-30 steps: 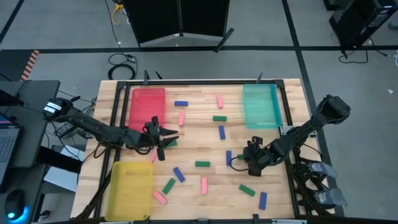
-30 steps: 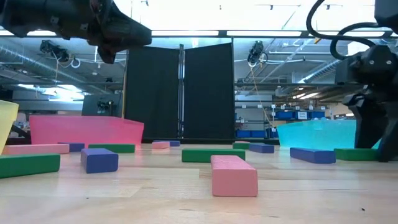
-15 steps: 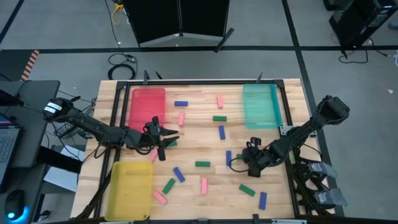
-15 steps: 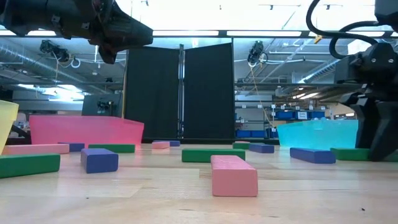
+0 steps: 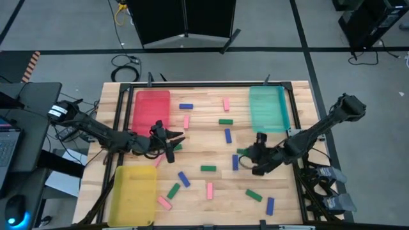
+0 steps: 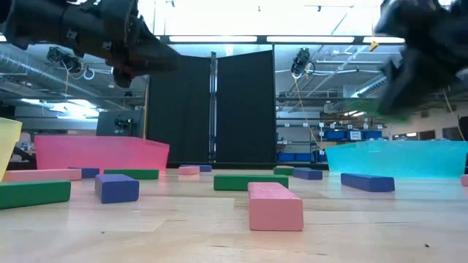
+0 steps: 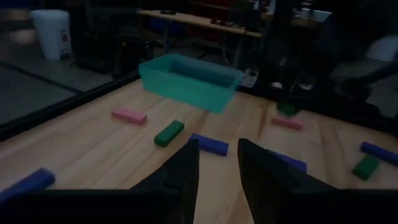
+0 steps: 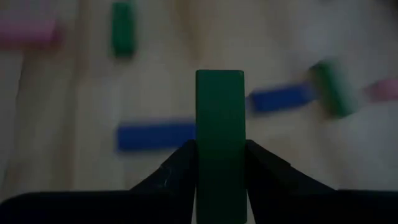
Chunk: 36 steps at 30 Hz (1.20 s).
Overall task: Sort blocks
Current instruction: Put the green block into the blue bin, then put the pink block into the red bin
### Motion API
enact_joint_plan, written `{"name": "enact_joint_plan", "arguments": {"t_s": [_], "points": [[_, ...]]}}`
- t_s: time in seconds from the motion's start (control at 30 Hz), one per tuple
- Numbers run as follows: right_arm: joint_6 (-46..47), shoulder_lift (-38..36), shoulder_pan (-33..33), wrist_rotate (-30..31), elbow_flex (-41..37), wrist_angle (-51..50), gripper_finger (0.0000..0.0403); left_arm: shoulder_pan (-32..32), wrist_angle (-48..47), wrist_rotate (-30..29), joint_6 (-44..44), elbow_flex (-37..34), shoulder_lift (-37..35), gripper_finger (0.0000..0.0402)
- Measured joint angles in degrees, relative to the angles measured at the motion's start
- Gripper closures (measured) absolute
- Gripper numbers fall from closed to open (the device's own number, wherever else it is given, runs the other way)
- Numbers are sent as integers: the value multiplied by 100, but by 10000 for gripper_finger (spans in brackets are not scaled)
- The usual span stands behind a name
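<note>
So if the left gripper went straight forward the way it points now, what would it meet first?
Probably the blue block lying just ahead of the left gripper, with a green block beside it and the teal tray farther on. Depth is hard to judge.

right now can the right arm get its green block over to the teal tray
Probably yes. The right pincer is shut on the green block and lifted off the table, and the teal tray sits close by with nothing standing between them.

Two dark jointed arms [image 5: 102, 134], black cables, white label nr left base.
</note>
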Motion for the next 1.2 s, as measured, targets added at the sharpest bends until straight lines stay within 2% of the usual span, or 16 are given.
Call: {"name": "enact_joint_plan", "arguments": {"t_s": [0.1, 0.2, 0.37, 0.5, 0.67, 0.87, 1.03, 1.2], "points": [[168, -514, -141, 698, 160, -888, 286, 1, -36, -243, -436, 5, 244, 282], [772, -1084, -410, 1281, 213, -1869, 286, 1, -460, -385, -875, 198, 439, 282], [2281, -1795, -1132, 1566, 213, -3468, 286, 91, -2266, -416, -1594, 949, 699, 282], [3319, -2008, -1779, 1638, 213, -4336, 286, 287, -3601, -426, -2131, 1674, 909, 282], [3662, -1987, -2610, 1594, 213, -4391, 280, 778, -3950, -402, -2380, 2292, 1209, 282], [3665, -1701, -3295, 1494, 213, -4287, 182, 1442, -4632, 23, -2868, 2905, 1666, 280], [3382, -1559, -3450, 1439, 213, -4024, 120, 1918, -5376, 589, -3060, 3292, 2136, 261], [2732, -1551, -3277, 1438, 213, -3145, 93, 2294, -5587, 1142, -3065, 3566, 2670, 228]]}}
